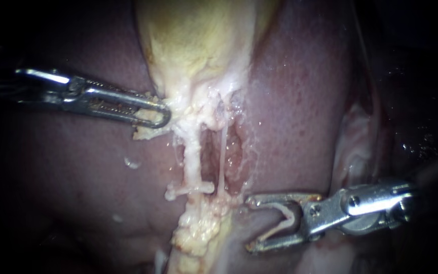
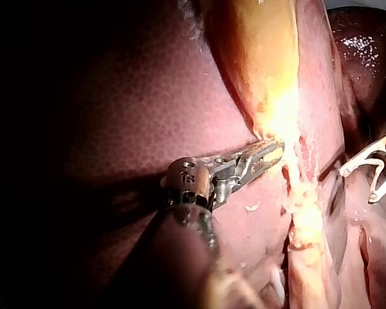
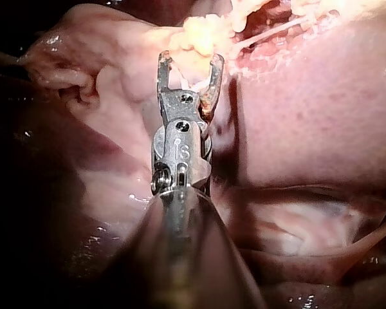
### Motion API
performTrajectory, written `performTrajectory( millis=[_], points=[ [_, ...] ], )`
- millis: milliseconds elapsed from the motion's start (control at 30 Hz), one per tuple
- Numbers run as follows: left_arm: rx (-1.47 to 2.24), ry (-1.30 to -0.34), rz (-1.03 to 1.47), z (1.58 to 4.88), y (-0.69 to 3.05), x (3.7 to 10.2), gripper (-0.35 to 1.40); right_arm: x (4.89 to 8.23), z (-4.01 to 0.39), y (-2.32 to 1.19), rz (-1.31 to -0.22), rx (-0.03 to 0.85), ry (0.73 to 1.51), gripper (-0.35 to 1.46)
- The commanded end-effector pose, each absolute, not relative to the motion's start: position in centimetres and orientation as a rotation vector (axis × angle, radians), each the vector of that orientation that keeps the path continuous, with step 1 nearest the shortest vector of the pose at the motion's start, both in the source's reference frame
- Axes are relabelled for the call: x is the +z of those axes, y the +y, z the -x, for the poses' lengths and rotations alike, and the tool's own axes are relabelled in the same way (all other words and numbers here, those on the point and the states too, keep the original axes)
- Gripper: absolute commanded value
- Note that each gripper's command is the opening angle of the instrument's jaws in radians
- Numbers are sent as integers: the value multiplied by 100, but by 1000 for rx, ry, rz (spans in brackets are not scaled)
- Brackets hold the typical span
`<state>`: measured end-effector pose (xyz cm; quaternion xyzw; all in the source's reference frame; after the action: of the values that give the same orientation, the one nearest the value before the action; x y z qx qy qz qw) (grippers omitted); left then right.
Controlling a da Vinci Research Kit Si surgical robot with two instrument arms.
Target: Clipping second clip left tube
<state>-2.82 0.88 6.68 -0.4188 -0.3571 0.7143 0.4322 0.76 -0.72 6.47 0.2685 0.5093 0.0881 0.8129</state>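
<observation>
Dark red liver (image 1: 77,167) is filling the background, and against it the left tube (image 1: 193,155) is running pale and thick down from the gallbladder (image 1: 198,35), already wearing a placed clip (image 1: 191,191) across its lower end. The thinner right tube (image 1: 222,157) is hanging just beside it. Judging by this, the approach for the second clip is under way, not the squeeze itself. The right instrument (image 1: 253,224) is coming in low from the right, almost level, with its end effector pointing at the fatty tissue below the placed clip and standing apart from both tubes. Its jaws are standing wide apart and cradling a fresh clip (image 1: 282,223), one leg against each jaw. The next move is probably calling for a lift and an advance so the fresh clip straddles the left tube alone, near the placed clip, without snagging the right tube lying in between. The left instrument (image 1: 150,112) is reaching in level from the left, its jaws closed on pale tissue at the gallbladder's neck, holding the tubes taut.
</observation>
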Motion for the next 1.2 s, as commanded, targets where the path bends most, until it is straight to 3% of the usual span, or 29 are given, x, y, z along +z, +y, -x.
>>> performTrajectory(
  millis=[33, 233, 600, 867, 1033, 1200],
  points=[
    [1780, -890, 1044, 282, 88, 668, -35, 647, -76, -72, -574, 188, 1087, 50],
    [1780, -909, 1044, 267, 94, 655, -35, 647, -76, -72, -573, 188, 1087, 50],
    [1738, -843, 1036, 192, 134, 608, -35, 647, -76, -71, -574, 189, 1087, 50],
    [1732, -836, 1036, 195, 130, 604, -35, 641, -81, -64, -596, 185, 1092, 50],
    [1726, -831, 1037, 197, 128, 599, -35, 634, -102, -51, -670, 151, 1099, 50],
    [1718, -845, 1035, 203, 123, 592, -35, 634, -129, -39, -673, 157, 1103, 50]
  ],
)
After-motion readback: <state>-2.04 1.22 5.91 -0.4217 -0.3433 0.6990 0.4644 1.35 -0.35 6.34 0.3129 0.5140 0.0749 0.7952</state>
